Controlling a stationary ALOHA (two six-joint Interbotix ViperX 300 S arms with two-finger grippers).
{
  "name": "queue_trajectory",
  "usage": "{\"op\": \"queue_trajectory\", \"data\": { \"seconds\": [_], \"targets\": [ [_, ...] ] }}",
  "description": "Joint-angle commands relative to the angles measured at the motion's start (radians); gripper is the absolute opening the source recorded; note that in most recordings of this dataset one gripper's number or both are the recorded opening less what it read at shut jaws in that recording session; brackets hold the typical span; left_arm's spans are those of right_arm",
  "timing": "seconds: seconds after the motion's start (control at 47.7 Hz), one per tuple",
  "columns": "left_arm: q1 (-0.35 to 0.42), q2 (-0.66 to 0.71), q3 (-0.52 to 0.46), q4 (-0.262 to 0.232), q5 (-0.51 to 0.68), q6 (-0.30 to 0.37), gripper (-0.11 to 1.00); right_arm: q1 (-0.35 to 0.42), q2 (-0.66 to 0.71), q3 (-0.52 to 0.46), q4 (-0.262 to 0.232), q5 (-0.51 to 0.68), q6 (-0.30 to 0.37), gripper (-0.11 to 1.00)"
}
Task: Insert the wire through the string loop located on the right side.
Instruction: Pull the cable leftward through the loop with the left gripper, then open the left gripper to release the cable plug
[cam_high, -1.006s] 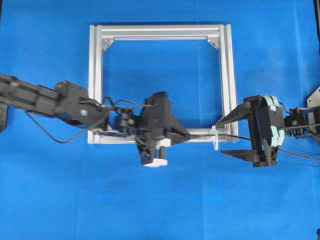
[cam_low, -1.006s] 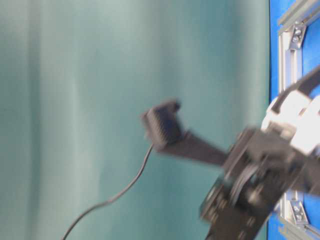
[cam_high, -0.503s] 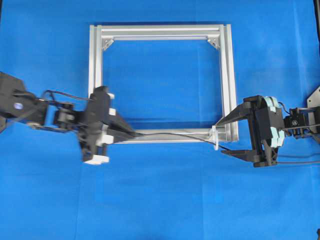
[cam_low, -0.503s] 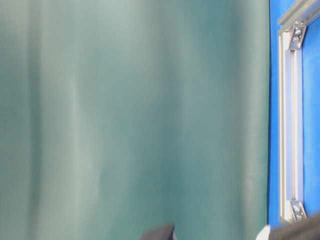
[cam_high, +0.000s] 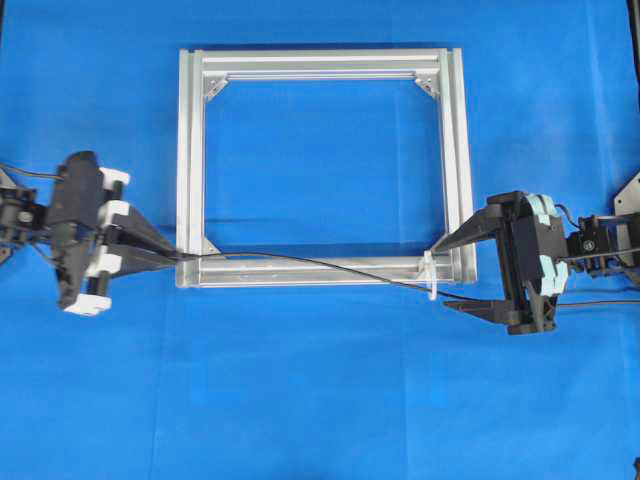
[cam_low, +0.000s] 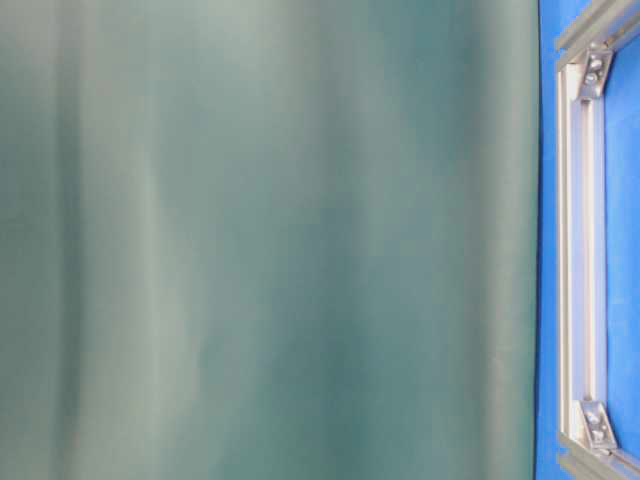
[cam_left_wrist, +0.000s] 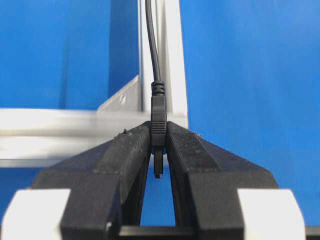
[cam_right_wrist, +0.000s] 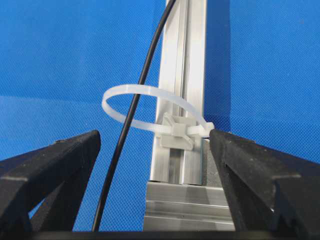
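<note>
Wire runs through loop at frame's lower-right corner — left gripper pinches plug; right gripper spread, nearer.

Table: covered in a matt, even blue surface, cloth-like, without shine.
Frame: silvery brushed metal with grooved rails, softly reflective; metal corner brackets at its inner corners.
Wire: thin, black, smooth sheathing with a faint sheen; its plug looked like moulded black plastic, ribbed at the neck.
String loop: whitish, translucent, smooth plastic band with a small blocky clasp.
Fingers: matt black, slightly grainy plastic; white plastic blocks at the lower corners of the left wrist view.
Backdrop: dull green, cloth-like, softly creased.
</note>
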Motion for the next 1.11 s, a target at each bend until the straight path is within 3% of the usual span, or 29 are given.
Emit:
{"op": "queue_trajectory", "data": {
  "seconds": [0.0,0.21,0.943,0.985,1.089],
  "targets": [
    [-0.006,-0.048,0.028,0.002,0.000,-0.002,0.08,0.000,-0.011,-0.011,-0.002,-0.003,0.000,0.96],
    [-0.006,-0.123,0.075,0.003,0.048,-0.002,0.08,-0.002,-0.011,-0.011,-0.002,-0.003,-0.005,0.96],
    [-0.020,-0.112,0.061,0.002,0.097,-0.003,0.09,0.000,-0.081,-0.011,-0.002,0.037,-0.006,0.96],
    [-0.020,-0.110,0.061,0.003,0.098,-0.002,0.12,-0.002,-0.081,-0.011,-0.002,0.037,-0.006,0.96],
    [-0.020,-0.109,0.061,0.002,0.098,-0.002,0.41,0.000,-0.083,-0.012,-0.002,0.040,-0.006,0.96]
  ]
}}
